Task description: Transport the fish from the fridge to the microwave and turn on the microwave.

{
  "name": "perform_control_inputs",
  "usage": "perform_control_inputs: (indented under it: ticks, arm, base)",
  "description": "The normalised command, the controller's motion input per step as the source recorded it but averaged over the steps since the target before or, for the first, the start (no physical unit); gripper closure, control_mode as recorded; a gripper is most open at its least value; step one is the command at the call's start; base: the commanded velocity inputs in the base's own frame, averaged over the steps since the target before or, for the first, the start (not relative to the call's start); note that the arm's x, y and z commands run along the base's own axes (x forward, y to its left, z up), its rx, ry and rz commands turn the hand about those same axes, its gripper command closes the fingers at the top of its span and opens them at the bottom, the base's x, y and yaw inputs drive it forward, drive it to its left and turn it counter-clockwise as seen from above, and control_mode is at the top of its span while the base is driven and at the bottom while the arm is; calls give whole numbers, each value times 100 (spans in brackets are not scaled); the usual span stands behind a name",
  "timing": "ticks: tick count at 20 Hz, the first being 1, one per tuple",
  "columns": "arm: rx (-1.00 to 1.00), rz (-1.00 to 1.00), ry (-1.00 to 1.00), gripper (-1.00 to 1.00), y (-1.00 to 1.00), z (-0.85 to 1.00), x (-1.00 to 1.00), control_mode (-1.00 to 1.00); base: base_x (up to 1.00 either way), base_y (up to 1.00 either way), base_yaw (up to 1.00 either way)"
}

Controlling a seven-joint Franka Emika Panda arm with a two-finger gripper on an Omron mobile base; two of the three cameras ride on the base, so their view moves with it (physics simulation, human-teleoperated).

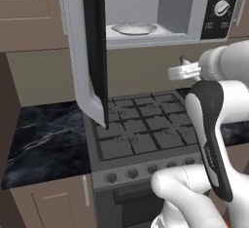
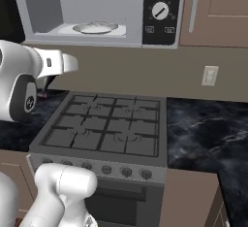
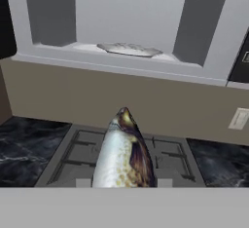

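Note:
The fish (image 3: 124, 156), silvery with a dark brownish flank, points away from the hand toward the wall, head up. My gripper (image 3: 124, 183) is shut on the fish's rear part, and only the fingertips (image 3: 83, 182) peek out beside it. The microwave (image 1: 194, 20) (image 2: 135, 8) (image 3: 214, 51) hangs above and ahead with its door (image 1: 92, 51) swung wide open to the left. A shallow glass plate (image 1: 133, 28) (image 2: 95, 27) (image 3: 129, 49) lies in its cavity. In the left base view the gripper (image 1: 183, 62) hovers below the microwave's right part, over the stove's back. The fridge is out of view.
A gas stove (image 1: 141, 129) (image 2: 106, 124) sits under the microwave, with black marble counter on its left (image 1: 46, 137) and right (image 2: 203, 124). The microwave's knob (image 1: 222, 8) (image 2: 160, 11) is on its dark right panel. A wall outlet (image 2: 209, 75) is on the backsplash.

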Motion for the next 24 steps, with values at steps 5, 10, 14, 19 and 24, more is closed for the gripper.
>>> perform_control_inputs:
  ticks: [5,10,14,19,24]
  arm:
    - [0,0,0,100,0,20,0,-100]
    - [0,0,-9,100,0,11,0,-100]
    - [0,0,-3,100,0,14,1,-100]
    - [0,0,0,100,0,13,19,-100]
    - [0,0,0,100,2,20,24,-100]
  base:
    - [0,0,0]
    - [0,0,0]
    - [0,0,0]
    - [0,0,0]
    - [0,0,0]
